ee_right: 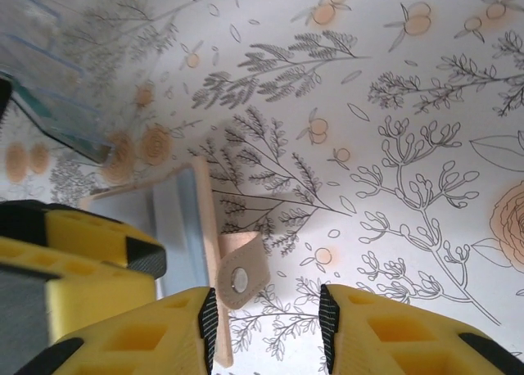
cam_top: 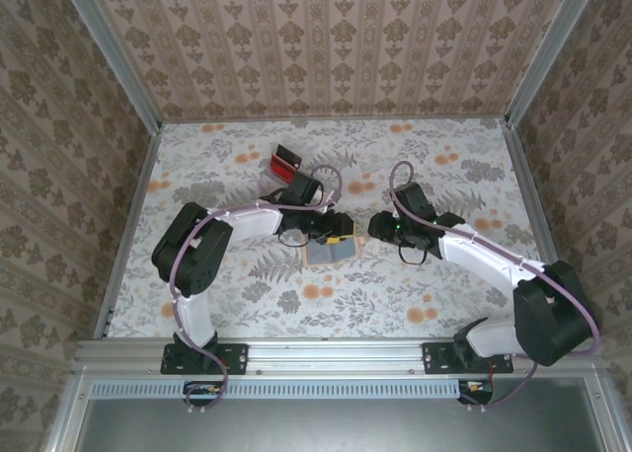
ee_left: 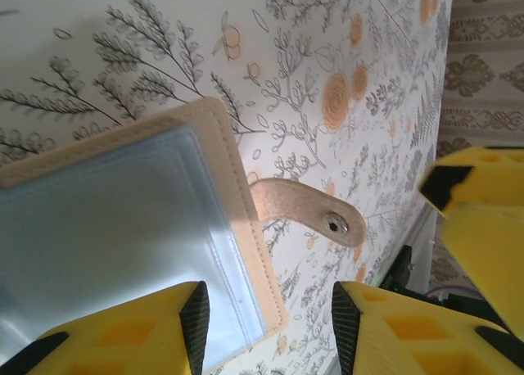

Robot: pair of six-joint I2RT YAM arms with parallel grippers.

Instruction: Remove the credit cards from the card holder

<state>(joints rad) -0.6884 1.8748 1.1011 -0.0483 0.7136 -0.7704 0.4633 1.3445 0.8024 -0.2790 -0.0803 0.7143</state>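
Note:
The card holder (cam_top: 327, 252) lies open on the table, tan with blue-grey pockets (ee_left: 106, 228). Its snap strap (ee_left: 315, 215) sticks out to the side. My left gripper (ee_left: 270, 309) hovers open over the holder's corner, one finger above the pocket and the other above the table. In the right wrist view the strap (ee_right: 242, 273) lies between the fingers of my open right gripper (ee_right: 268, 309), close to its left finger. From above, the left gripper (cam_top: 346, 231) and right gripper (cam_top: 376, 225) face each other over the holder's right edge. The credit cards are partly in view.
A clear plastic stand (cam_top: 301, 188) with a red-and-black card (cam_top: 285, 160) sits just behind the left arm; its corner (ee_right: 49, 80) appears in the right wrist view. Enclosure walls ring the flowered table (cam_top: 434, 294).

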